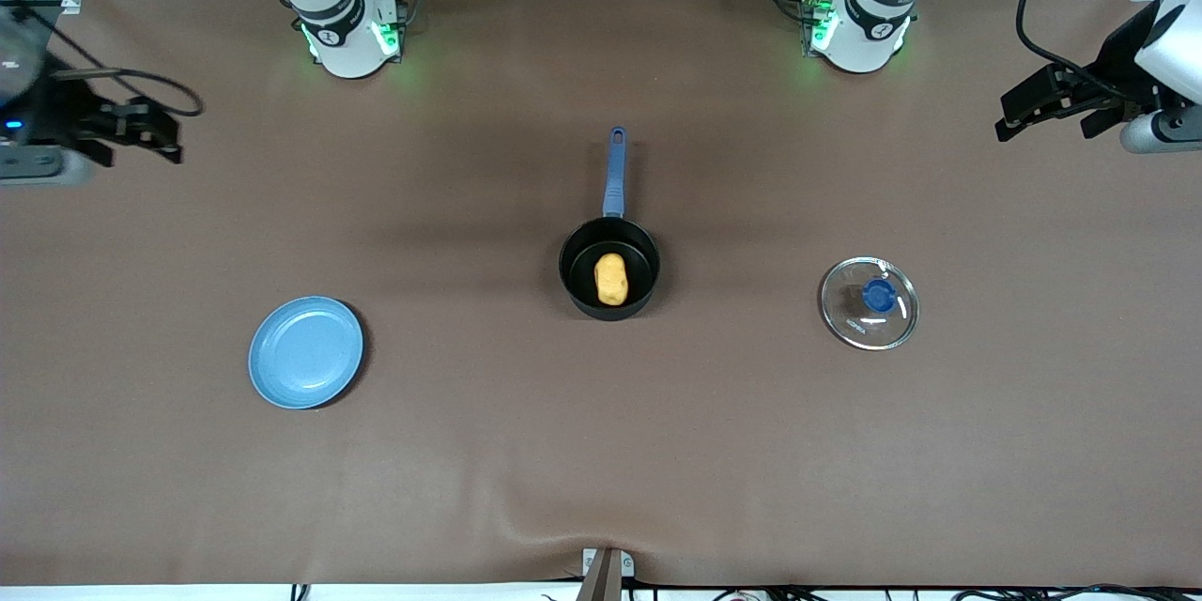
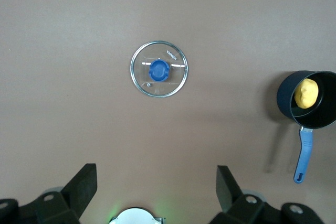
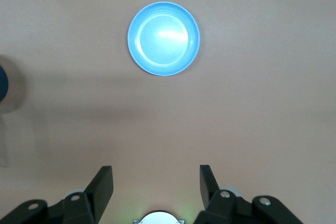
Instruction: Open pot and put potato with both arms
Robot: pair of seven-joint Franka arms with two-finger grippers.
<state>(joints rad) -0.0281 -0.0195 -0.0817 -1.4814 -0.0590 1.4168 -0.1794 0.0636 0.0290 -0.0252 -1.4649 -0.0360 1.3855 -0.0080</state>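
The black pot (image 1: 609,280) stands open in the middle of the table, its blue handle (image 1: 614,171) pointing toward the robots' bases. The yellow-orange potato (image 1: 610,279) lies inside it. The glass lid (image 1: 869,302) with its blue knob rests flat on the table toward the left arm's end. My left gripper (image 1: 1019,120) is open and empty, raised over the table's edge at that end. My right gripper (image 1: 160,133) is open and empty, raised over the table's other end. The left wrist view shows the lid (image 2: 159,69), pot (image 2: 308,100) and potato (image 2: 306,93).
A flat light-blue plate (image 1: 305,352) lies toward the right arm's end, nearer the front camera than the pot; it also shows in the right wrist view (image 3: 164,38). Brown cloth covers the table. A small clamp (image 1: 606,568) sits at the table's near edge.
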